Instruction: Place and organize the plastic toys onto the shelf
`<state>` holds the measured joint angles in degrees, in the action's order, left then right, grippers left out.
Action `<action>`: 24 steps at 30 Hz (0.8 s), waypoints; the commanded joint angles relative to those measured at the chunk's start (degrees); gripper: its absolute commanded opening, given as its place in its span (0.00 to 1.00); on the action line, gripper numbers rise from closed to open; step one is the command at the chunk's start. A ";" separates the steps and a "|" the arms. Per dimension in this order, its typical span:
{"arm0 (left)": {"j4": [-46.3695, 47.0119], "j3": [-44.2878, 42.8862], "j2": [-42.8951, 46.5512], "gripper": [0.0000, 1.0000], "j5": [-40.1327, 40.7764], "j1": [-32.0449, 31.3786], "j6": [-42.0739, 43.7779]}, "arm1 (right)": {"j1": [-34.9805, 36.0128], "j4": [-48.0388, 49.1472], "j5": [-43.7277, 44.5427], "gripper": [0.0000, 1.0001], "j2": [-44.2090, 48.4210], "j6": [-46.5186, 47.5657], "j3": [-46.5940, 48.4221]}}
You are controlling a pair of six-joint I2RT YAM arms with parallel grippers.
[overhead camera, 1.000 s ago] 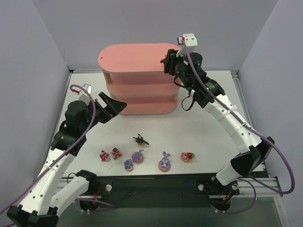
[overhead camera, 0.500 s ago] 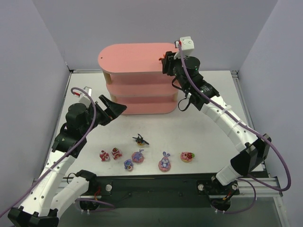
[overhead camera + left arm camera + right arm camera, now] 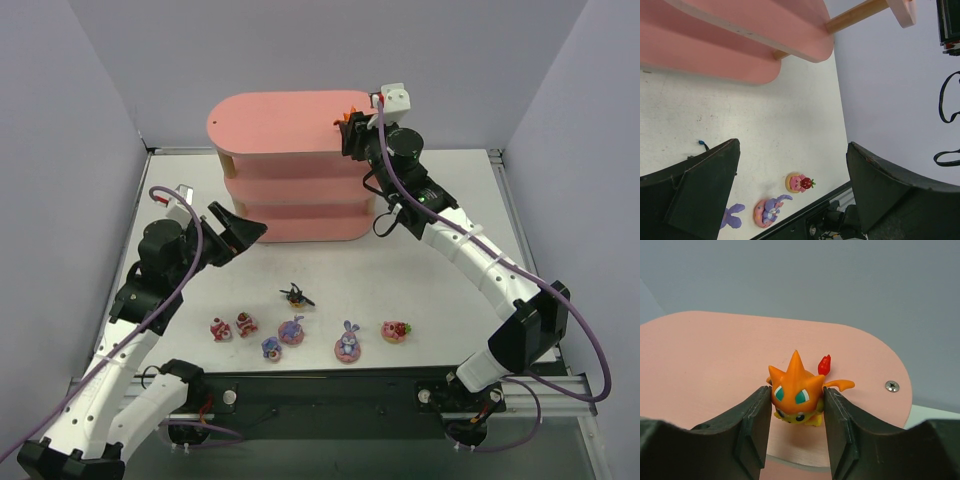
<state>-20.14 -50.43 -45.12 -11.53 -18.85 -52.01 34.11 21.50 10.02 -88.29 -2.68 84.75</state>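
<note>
Right gripper point(image 3: 797, 401) clamped on the orange figurine point(image 3: 796, 390) over the right end of the pink shelf's point(image 3: 280, 122) top board; left gripper point(image 3: 792, 150) spread wide, empty, above the table point(image 3: 345, 268).

The orange figurine point(image 3: 796, 392) is upright over the pink shelf point(image 3: 280, 125); seven other toys point(image 3: 291, 331) lie nearer.

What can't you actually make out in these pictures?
- Right wrist view: the underside of the orange toy is out of sight, so whether it touches the shelf is unclear.
- Top view: the loose toys are too small for faces.
- Left wrist view: the left gripper hides part of a purple bunny.
</note>
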 commanded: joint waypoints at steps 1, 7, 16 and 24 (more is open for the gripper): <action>2.56 0.07 0.48 0.97 -1.13 0.48 0.59 | -0.36 0.57 -0.71 0.37 1.81 0.74 0.50; 3.53 0.25 0.12 0.97 -1.92 0.57 0.50 | -0.36 -1.02 0.35 0.59 1.63 0.30 1.99; 4.06 0.60 -0.05 0.97 -1.83 0.57 0.33 | -0.53 -2.25 0.61 0.82 1.63 -0.22 3.49; 3.44 -0.01 -0.14 0.97 -0.95 0.83 1.12 | -0.62 -14.79 3.68 1.00 2.86 -2.15 11.81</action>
<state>-19.11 -49.60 -45.43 -12.49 -18.44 -52.01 34.04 13.78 10.61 -88.29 -3.11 88.27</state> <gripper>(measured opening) 0.974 0.993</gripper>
